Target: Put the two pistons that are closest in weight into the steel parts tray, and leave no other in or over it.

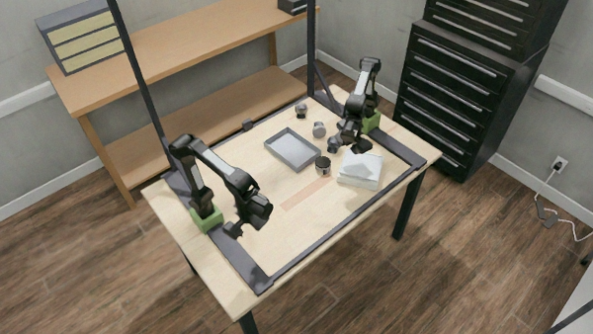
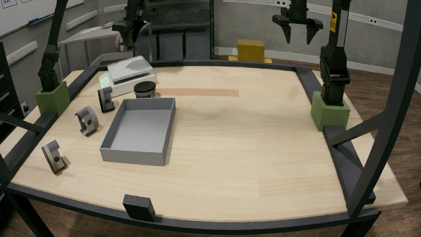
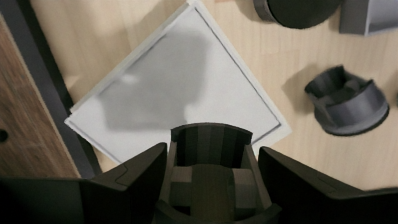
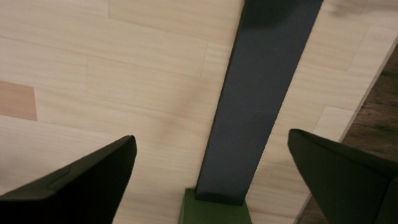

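My left gripper (image 2: 128, 41) (image 3: 213, 152) is shut on a grey piston (image 2: 120, 43) (image 3: 210, 137) and holds it above the white scale (image 1: 360, 170) (image 2: 130, 70) (image 3: 150, 75). The steel parts tray (image 1: 297, 168) (image 2: 133, 156) (image 3: 353, 17) is empty. A dark-topped piston (image 1: 323, 166) (image 2: 144, 90) (image 3: 300, 10) stands by the tray's corner, near the scale. A second piston (image 1: 333, 144) (image 2: 106, 99) (image 3: 350, 107), a third piston (image 1: 318, 129) (image 2: 92, 120) and another piston (image 1: 300, 110) (image 2: 52, 154) rest outside the tray. My right gripper (image 2: 298, 41) (image 4: 211, 139) is open and empty, far from them.
A dark frame (image 1: 341, 224) (image 2: 245, 224) (image 4: 255, 100) borders the tabletop, with a small black block (image 1: 247, 124) (image 2: 138, 207) at one edge. Uprights rise at the corners. The scale's display (image 2: 104, 81) is too small to read.
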`<state>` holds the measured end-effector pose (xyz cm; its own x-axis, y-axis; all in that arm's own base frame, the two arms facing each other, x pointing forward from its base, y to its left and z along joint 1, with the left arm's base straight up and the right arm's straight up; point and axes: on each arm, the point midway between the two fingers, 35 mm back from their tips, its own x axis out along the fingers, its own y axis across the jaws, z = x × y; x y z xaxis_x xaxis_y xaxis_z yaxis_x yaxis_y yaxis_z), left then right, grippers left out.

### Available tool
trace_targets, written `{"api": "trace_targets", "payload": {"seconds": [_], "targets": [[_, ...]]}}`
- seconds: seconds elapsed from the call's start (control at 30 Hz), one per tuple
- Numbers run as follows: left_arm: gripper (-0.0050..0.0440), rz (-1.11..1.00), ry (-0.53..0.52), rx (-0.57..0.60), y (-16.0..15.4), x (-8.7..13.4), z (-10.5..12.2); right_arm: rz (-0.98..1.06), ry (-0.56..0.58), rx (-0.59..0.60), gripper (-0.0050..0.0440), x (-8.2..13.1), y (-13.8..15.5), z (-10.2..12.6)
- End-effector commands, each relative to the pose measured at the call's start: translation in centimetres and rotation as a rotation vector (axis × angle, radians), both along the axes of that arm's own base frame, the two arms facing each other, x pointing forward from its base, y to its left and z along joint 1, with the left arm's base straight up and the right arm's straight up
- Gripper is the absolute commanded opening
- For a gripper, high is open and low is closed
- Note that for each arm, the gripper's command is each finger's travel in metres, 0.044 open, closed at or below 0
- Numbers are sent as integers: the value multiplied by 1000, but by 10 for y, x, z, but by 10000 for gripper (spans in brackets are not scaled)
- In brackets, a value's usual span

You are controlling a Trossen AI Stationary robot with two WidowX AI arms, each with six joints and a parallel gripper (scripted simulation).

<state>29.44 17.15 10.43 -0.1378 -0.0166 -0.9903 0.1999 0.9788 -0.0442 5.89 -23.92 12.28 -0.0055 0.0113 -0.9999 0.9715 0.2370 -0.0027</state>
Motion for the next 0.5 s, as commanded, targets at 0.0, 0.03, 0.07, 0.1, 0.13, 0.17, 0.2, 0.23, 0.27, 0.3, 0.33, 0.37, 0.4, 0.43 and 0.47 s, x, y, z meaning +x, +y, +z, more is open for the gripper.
{"api": "trace_targets", "payload": {"seconds": [0.0,0.03,0.07,0.1,0.13,0.17,0.2,0.23,0.27,0.3,0.33,0.37,0.4,0.43,0.47], "targets": [[158,-118,-15,13,1,6,12,6,-11,-31,400,2,-5,8],[158,-144,-11,12,1,6,12,6,-11,-31,400,2,-5,8],[158,-171,-9,11,1,6,13,6,-11,-31,400,2,-5,8],[158,-197,-5,10,1,6,13,6,-11,-31,400,2,-5,8],[158,-223,0,8,1,6,13,6,-11,-31,400,2,-5,8],[158,-249,5,6,1,6,13,6,-11,-31,400,2,-5,8],[158,-276,10,4,1,6,13,6,-11,-31,400,2,-5,8],[158,-276,10,4,1,6,13,6,-11,-31,400,2,-5,8],[158,-276,10,4,1,6,13,6,-11,-31,400,2,-5,8],[158,-302,3,10,1,6,17,6,-11,-31,400,2,-5,8],[158,-328,12,5,1,6,15,6,-11,-31,400,2,-5,8],[158,-354,22,-1,1,6,13,6,-11,-31,400,2,-5,8],[158,-381,29,-4,1,6,12,6,-11,-31,400,2,-5,8],[158,-407,33,-6,1,6,12,6,-11,-31,400,2,-5,8],[158,-433,37,-7,1,6,12,6,-11,-31,400,2,-5,8]]}}
